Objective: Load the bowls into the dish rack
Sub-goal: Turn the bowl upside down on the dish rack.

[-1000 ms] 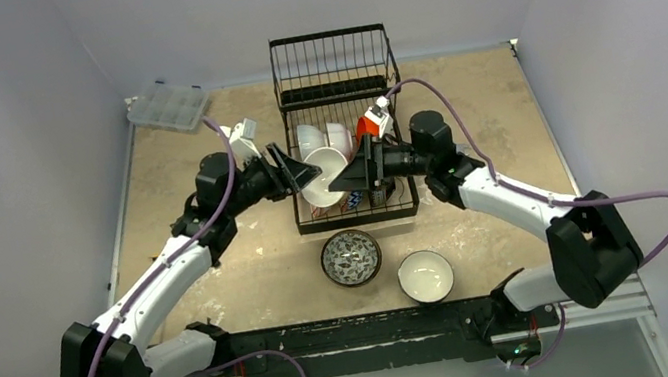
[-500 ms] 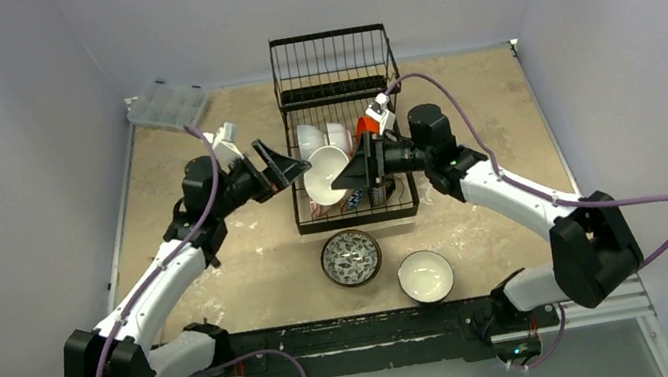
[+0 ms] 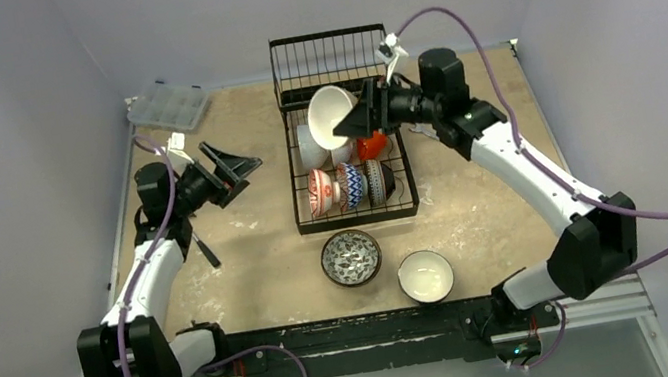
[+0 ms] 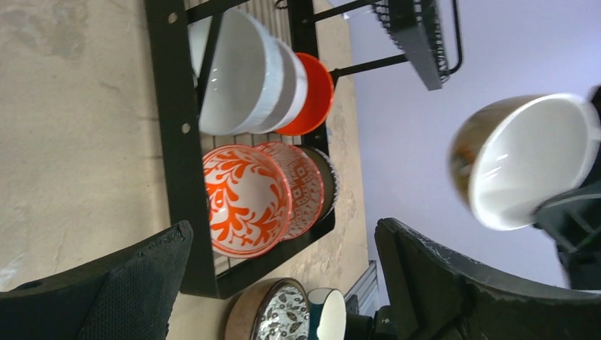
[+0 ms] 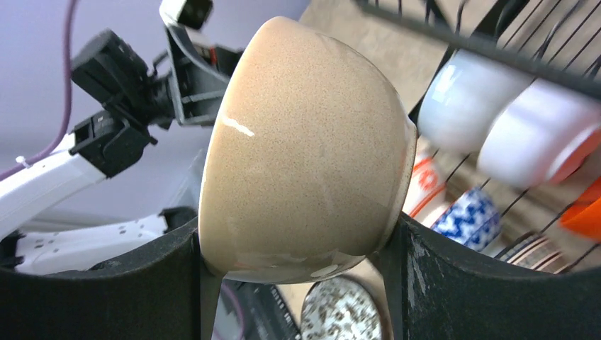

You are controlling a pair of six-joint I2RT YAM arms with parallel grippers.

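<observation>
1. The dish rack [image 3: 295, 195] stands at the back middle of the table [image 3: 249, 253], with its raised basket tier [image 3: 329, 53] at the far end.
2. Six bowls stand on edge in two rows on the rack's slotted base. The back row has two white bowls [image 3: 311, 146] pressed together, with an orange bowl [image 3: 371, 147] to their right.
3. The front row, from left to right, has a red floral bowl [image 3: 321, 190], a blue-patterned bowl [image 3: 351, 186] and a dark bowl [image 3: 379, 181]. They stand close together like filed plates.
4. The right gripper [image 3: 355, 119] is clamped across a tan bowl [image 3: 331, 116], one finger on each side of its wall. The bowl is white inside.
5. The tan bowl hangs in the air over the back row, in front of the raised tier. It is tipped on its side with its mouth facing the left arm, and it touches no other bowl.
6. The left gripper [image 3: 237, 175] is off to the left of the rack, above bare table. Its jaws are spread wide with nothing between them, and it points towards the rack.
7. Two bowls sit upright on the table just in front of the rack. One is a speckled bowl [image 3: 351, 258] with a busy dark pattern inside. Just to its right and nearer the arm bases is a white-lined bowl [image 3: 425, 276].
8. A clear compartment box [image 3: 167, 107] lies at the back-left corner of the table. I can't make out what is in it from here.
</observation>
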